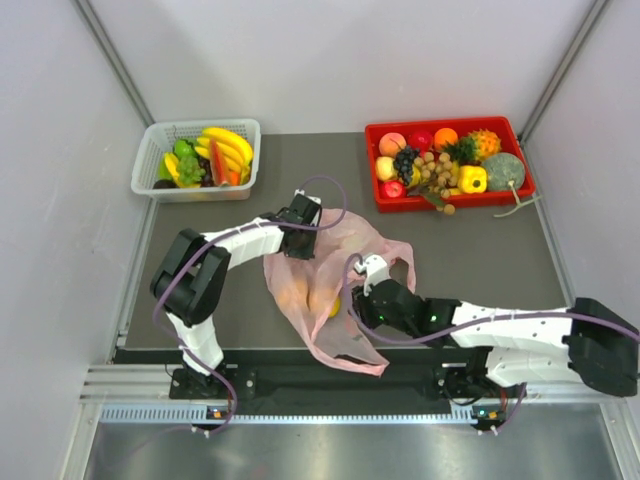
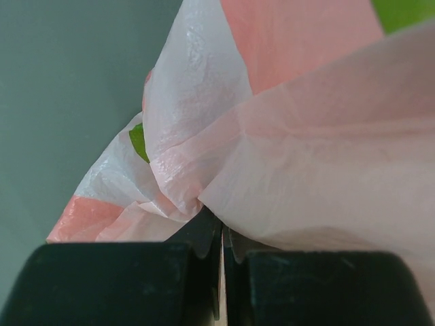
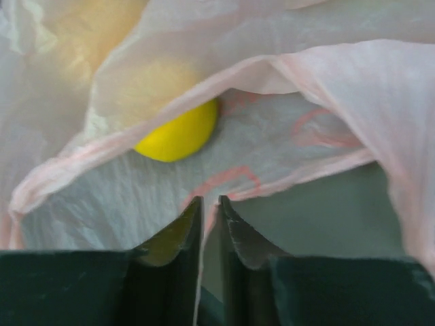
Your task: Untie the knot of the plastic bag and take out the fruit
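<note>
Your left gripper, pressed together, pinches a fold of the bag. Your right gripper, slightly open, is by thin bag film. A yellow fruit sits inside just beyond. The bag lies on the table between both arms.

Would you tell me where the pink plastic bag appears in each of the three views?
Top external: plastic bag central on the grey table mat.
Left wrist: plastic bag fills centre and right.
Right wrist: plastic bag spans the top, over a yellow fruit.
Shared landmark: grey table mat beside it in every view.
</note>
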Robot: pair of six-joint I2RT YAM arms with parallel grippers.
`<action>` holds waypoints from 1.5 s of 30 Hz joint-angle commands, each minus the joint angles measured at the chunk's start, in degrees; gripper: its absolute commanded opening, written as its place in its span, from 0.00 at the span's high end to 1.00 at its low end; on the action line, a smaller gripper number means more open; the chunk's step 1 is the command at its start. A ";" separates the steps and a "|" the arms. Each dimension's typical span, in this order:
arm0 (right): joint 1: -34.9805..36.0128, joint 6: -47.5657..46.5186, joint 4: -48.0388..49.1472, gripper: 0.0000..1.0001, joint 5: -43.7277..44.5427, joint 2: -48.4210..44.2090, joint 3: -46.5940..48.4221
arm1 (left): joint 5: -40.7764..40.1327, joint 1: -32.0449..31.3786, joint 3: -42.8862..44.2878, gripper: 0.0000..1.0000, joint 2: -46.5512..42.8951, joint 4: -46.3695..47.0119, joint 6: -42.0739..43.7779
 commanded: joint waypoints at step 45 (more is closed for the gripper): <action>0.80 -11.10 5.91 1.00 -7.39 7.58 8.04 | 4.29 0.25 -8.24 1.00 -2.32 5.77 -1.83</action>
